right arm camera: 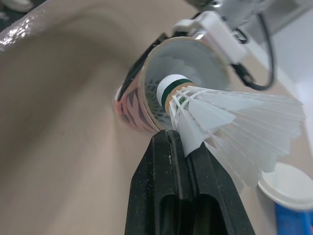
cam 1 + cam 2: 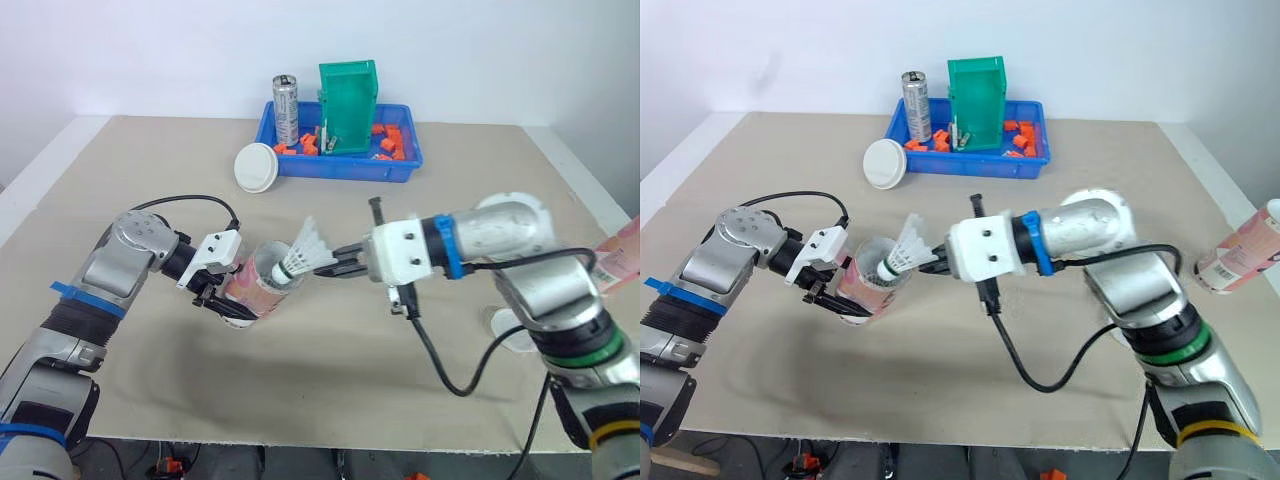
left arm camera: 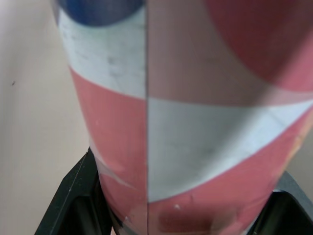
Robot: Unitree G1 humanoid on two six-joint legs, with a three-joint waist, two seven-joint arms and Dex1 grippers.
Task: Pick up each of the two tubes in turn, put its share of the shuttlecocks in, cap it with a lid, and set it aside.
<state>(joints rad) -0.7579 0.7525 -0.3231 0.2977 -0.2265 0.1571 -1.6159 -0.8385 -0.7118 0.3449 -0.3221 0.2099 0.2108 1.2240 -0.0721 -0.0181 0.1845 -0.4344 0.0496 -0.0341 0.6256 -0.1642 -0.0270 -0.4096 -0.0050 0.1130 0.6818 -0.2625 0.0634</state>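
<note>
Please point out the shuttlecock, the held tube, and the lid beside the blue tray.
shuttlecock (image 2: pixel 305 250): left eye view, feathers.
tube (image 3: pixel 195 137): left wrist view, side wall.
lid (image 2: pixel 255 166): left eye view, flat face.

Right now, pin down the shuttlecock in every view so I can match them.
Left eye view: shuttlecock at centre, cork at the tube mouth.
Right eye view: left of centre, same pose.
Left wrist view: tube wall up close.
Right wrist view: gripped by the right pincer.
Shared landmark: the tube.
</note>
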